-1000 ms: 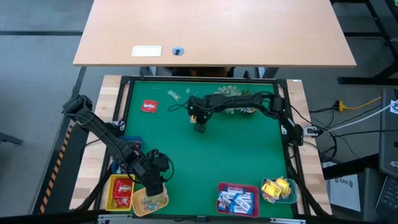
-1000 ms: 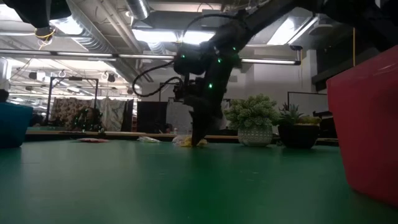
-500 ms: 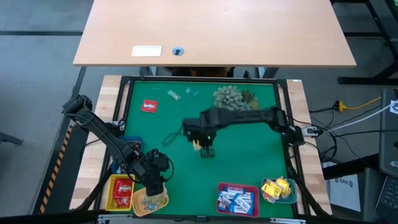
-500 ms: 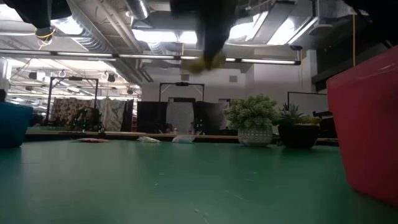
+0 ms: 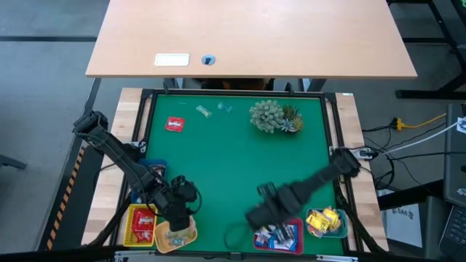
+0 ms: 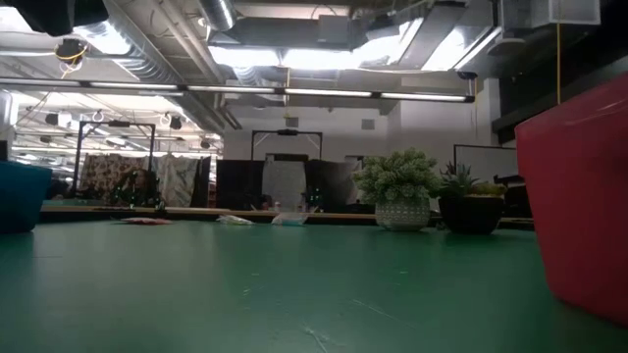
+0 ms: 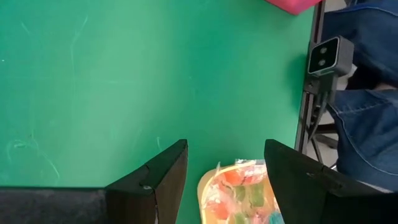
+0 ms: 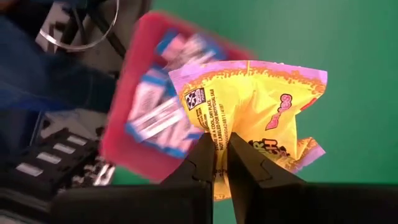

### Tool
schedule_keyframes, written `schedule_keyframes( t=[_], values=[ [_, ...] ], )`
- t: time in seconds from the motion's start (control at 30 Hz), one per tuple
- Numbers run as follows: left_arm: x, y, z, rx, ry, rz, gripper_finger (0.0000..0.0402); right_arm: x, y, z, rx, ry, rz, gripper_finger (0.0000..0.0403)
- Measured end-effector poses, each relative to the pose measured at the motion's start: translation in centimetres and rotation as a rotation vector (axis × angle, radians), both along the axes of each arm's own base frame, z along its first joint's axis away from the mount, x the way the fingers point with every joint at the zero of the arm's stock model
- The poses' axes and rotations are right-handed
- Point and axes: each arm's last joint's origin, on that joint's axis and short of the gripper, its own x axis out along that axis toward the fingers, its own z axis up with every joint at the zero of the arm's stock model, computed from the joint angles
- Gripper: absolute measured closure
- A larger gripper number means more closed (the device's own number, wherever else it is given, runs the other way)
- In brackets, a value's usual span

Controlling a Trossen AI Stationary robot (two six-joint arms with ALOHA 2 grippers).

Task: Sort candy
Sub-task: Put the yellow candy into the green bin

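Candy in a yellow wrapper point(image 8: 249, 118) sits pinched in my right hand point(image 8: 222, 155), above the red tray point(image 5: 279, 234) at the surface's near edge. My left hand point(image 7: 225, 177) hangs open over the orange tray point(image 7: 239, 202).

left tool point(image 7: 225, 180): open, low | right tool point(image 8: 222, 163): clamped, arm extended

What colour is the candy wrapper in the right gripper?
Yellow wrapper with purple edges, clearest in the right wrist view.
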Motion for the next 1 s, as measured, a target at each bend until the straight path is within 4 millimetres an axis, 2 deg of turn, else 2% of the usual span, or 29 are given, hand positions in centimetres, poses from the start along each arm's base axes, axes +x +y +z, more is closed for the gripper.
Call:
schedule_keyframes(
  t=[0.17,0.33,0.5,0.7,0.87,1.0],
  values=[
    [-0.1,-0.4,0.1,0.001,-0.031,-0.004,0.0202,-3.9,4.6,-1.5,-0.113,0.010,-0.007,0.0382],
    [-0.1,-0.6,0.2,-0.014,-0.048,-0.005,0.0202,-7.7,6.9,-3.3,-0.179,0.090,-0.077,0.0382],
    [0.0,-0.6,0.3,0.002,-0.069,0.013,0.0202,-11.5,7.5,-4.4,-0.253,0.143,-0.183,0.0382],
    [0.1,-0.6,0.4,0.010,-0.088,0.024,0.0201,-15.8,7.3,-6.2,-0.365,0.184,-0.302,0.0382],
    [0.1,-0.6,0.4,0.009,-0.089,0.024,0.0201,-18.0,7.6,-8.0,-0.421,0.278,-0.329,0.0382],
    [0.1,-0.6,0.4,0.009,-0.089,0.025,0.0201,-18.9,7.6,-8.8,-0.438,0.343,-0.317,0.0382]
  ],
)
